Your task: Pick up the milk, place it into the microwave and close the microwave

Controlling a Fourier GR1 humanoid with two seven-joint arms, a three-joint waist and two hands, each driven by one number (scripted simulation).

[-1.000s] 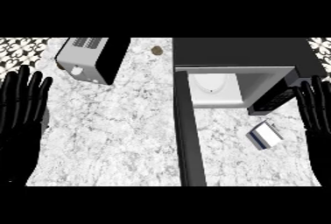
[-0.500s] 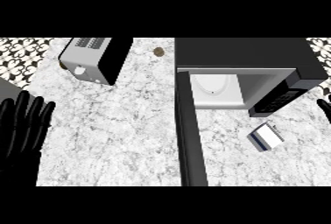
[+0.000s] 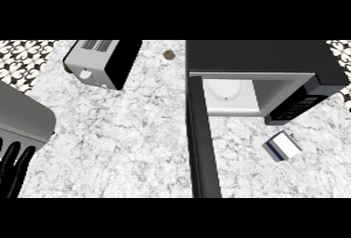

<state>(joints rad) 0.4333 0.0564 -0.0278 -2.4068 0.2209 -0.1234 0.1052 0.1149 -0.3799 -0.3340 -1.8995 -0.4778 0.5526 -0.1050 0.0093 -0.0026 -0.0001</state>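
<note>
My left hand [image 3: 15,167] rests with fingers straight at the near left edge, the milk [image 3: 282,146] lying near the open microwave [image 3: 264,69].

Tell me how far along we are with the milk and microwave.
Done: only that the microwave stands open, its door swung out. In hand: nothing; the left hand shows at the lower left edge, holding nothing. Left: milk lies on the counter, so pick, place and close remain.

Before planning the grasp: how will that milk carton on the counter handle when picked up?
The milk carton lies on its side, flat-faced, so it probably won't roll. It looks small, likely light. Its smooth boxy sides may slip.
</note>
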